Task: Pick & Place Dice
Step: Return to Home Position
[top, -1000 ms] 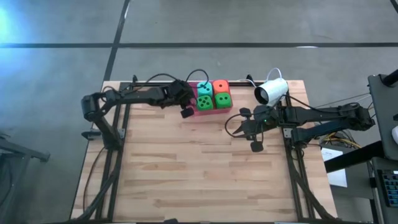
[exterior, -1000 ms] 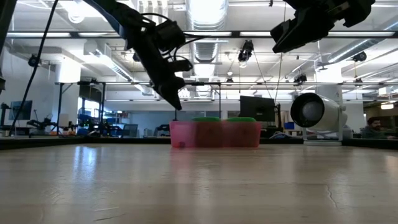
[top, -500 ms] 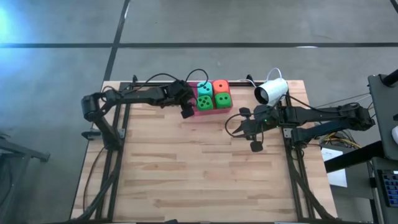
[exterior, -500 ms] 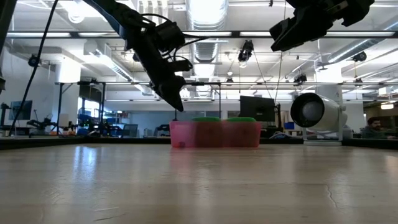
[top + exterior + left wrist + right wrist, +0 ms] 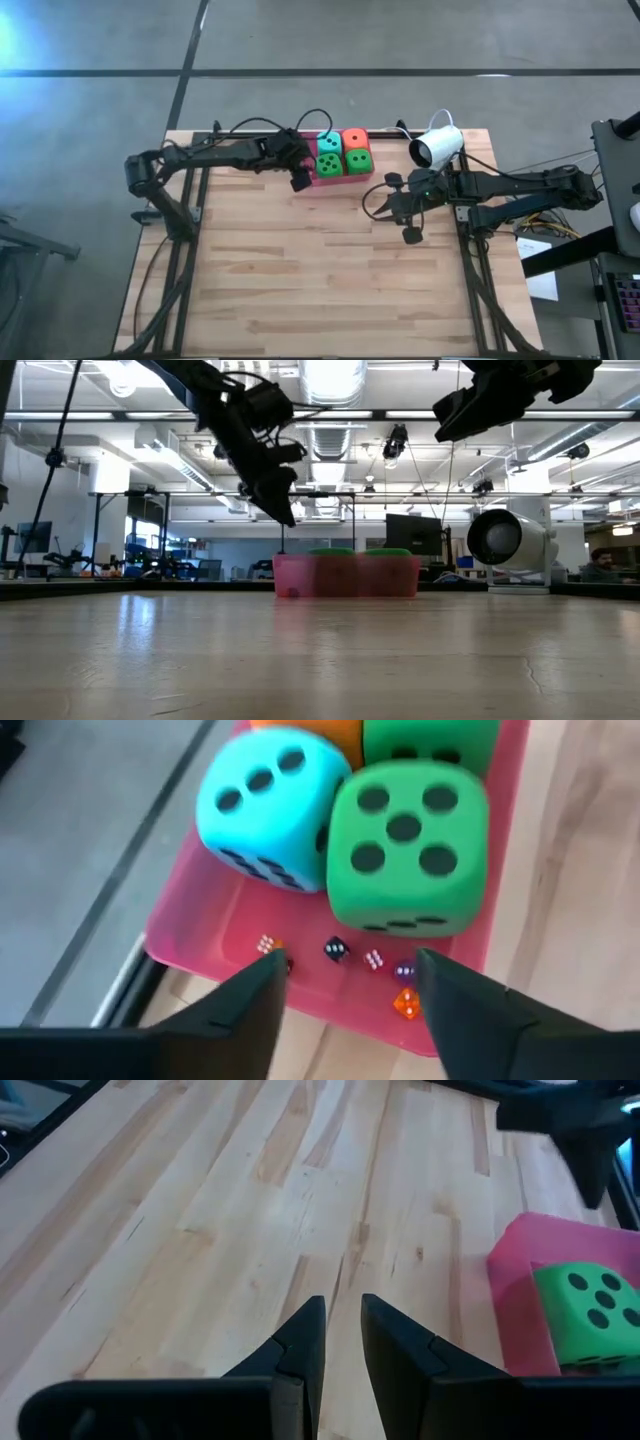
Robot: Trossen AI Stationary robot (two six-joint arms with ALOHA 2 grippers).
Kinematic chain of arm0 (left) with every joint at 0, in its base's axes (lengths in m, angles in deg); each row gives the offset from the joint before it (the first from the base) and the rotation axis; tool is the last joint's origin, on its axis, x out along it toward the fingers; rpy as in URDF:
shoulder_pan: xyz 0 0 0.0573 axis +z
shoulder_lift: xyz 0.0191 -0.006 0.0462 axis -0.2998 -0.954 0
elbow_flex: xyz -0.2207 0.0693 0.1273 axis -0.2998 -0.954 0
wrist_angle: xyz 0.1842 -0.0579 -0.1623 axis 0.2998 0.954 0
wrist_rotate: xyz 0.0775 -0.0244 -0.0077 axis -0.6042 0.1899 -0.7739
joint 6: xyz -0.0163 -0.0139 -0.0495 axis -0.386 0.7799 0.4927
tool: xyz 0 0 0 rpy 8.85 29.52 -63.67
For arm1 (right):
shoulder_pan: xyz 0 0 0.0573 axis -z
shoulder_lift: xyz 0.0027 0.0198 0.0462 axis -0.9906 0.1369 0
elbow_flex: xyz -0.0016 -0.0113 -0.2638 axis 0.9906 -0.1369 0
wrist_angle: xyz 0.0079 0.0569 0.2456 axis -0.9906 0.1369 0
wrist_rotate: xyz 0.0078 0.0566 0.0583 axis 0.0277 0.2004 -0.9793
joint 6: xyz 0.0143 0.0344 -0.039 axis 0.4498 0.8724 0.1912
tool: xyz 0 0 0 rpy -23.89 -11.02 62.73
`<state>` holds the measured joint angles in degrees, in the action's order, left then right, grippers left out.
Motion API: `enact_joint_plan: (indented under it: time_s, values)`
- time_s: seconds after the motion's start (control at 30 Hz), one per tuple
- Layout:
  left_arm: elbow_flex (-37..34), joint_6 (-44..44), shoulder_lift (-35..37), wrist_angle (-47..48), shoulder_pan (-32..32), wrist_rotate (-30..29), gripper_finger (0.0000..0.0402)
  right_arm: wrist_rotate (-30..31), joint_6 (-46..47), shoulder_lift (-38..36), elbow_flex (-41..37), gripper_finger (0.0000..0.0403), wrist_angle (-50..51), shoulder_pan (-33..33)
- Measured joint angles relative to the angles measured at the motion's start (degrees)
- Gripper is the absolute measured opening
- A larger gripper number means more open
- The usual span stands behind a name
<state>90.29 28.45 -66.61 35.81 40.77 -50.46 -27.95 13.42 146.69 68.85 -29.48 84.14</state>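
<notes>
Our left gripper (image 5: 345, 985) hangs open and empty over the pink tray's (image 5: 190, 935) near edge, four dice (image 5: 342, 152) just ahead. Our right gripper (image 5: 340, 1330), nearly closed, has bare surface (image 5: 200, 1230) ahead.

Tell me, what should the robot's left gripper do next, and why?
Probably pull back from the pink tray. The left gripper is open and empty above the tray's edge, and all four big dice, like the teal die and the green die, already sit inside it.
</notes>
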Motion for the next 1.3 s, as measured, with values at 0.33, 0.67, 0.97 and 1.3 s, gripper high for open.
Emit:
enact_joint_plan:
  time_s: [0.33,0.67,0.97,1.3]
  values:
    - [-2.37,-1.49,12.85,3.63,-2.36,-0.02,0.0049,4.85,-0.1,-2.18,0.0,0.0061,-0.74,0.01]
    - [-20.47,-1.41,33.14,-3.13,-6.05,0.65,0.0005,4.59,-0.65,-6.1,-0.19,0.0011,-2.15,-0.01]
    - [-35.52,-0.03,55.98,-7.52,-10.6,1.24,0.0004,3.88,1.55,-13.25,-5.14,0.0008,-8.99,-0.01]
    - [-43.67,0.16,80.63,-7.98,-12.21,1.25,0.0004,3.81,7.09,-30.98,-14.09,0.0008,-14.31,-0.01]
